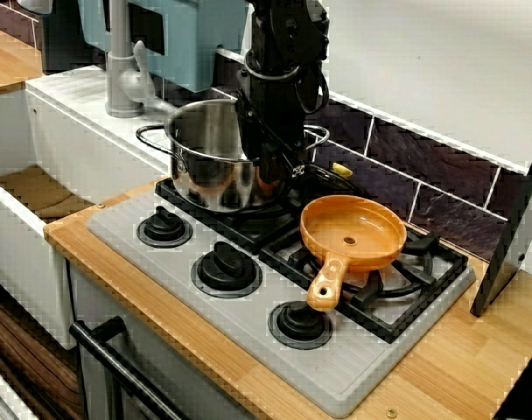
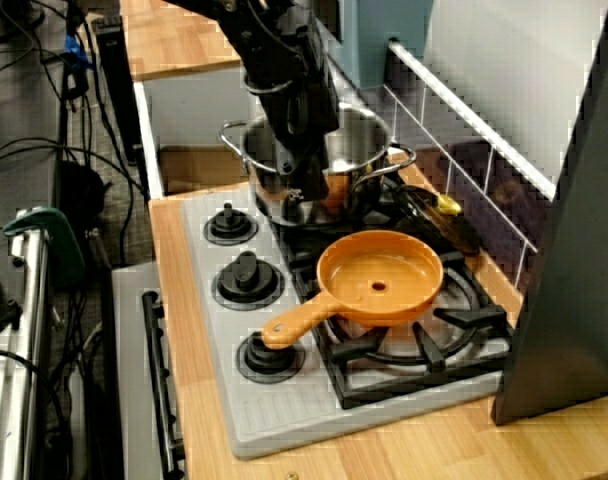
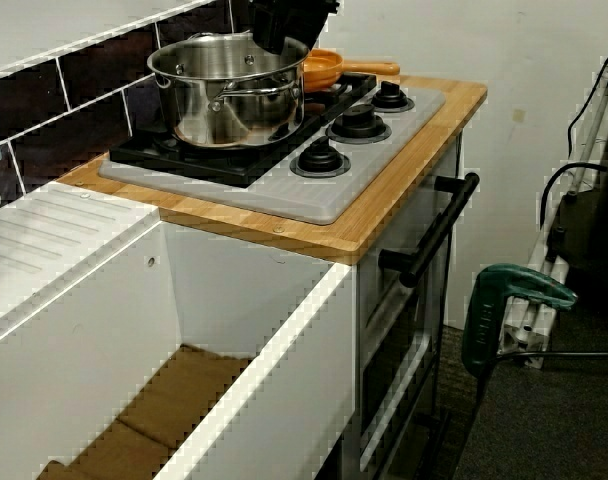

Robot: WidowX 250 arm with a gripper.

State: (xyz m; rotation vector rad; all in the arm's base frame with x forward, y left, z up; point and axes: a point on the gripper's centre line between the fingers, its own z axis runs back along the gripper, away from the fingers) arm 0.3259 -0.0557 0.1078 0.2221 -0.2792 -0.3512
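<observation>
My hand [image 1: 280, 164] hangs at the rim of the steel pot [image 1: 205, 162], its opening indiscernible; the orange pan [image 1: 353, 232] sits on the neighbouring grate [image 1: 428, 252], handle outward for access.

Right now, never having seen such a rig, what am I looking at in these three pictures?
One black robot arm works over a small kitchen stove. Its gripper hangs at the right side of the steel pot; whether it grips the rim I cannot tell. An orange pan sits on the next burner, handle toward the knobs. One picture looks from the front, one from the stove's far end, one from the sink side.
</observation>
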